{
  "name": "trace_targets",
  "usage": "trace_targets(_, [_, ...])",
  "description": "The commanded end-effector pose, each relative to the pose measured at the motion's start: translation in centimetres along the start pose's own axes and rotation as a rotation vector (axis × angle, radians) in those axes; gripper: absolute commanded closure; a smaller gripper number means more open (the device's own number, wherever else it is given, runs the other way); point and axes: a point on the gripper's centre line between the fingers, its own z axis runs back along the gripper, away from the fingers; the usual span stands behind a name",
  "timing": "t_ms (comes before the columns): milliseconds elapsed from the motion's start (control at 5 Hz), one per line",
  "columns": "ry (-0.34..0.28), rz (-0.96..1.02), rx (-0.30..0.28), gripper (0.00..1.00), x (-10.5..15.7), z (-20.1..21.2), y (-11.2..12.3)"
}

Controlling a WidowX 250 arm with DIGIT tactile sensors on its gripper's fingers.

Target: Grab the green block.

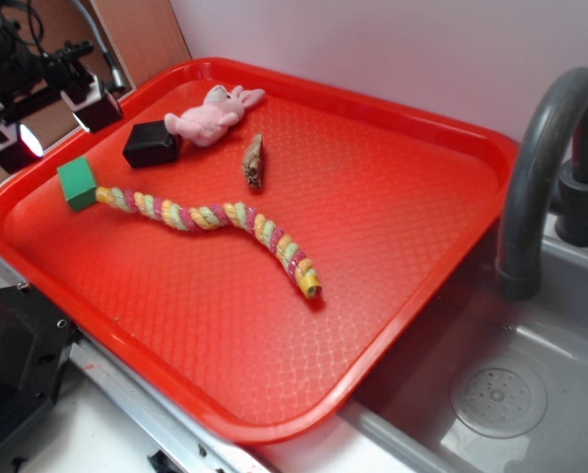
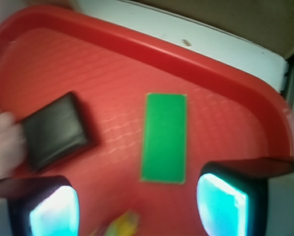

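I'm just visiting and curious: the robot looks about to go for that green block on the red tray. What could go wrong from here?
Two things, probably. The rope toy's end lies right against the green block, so the open gripper might catch it too or drag it along. The black box sits close beside the block, so a finger coming down off target could bump it. The wrist picture is blurred, so exact alignment is hard to judge.

A mock kitchen setup: a grey sink (image 1: 530, 394) with a curved faucet (image 1: 545, 158) beside a red tray (image 1: 392, 325).
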Motion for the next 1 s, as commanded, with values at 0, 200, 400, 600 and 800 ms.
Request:
trace_targets(0, [-0.042,0.057,0.084,0.00,1.6,-3.2,0.3])
trace_targets(200, [-0.042,0.063,0.112,0.00,2.1,-4.4,-0.1])
trace_targets(400, [-0.049,0.046,0.124,0.00,3.2,-5.4,-0.7])
trace_targets(600, [-0.042,0.029,0.095,0.98,3.5,-5.6,-1.5])
trace_targets(800, [-0.045,0.019,0.083,1.00,3.7,-5.6,-1.9])
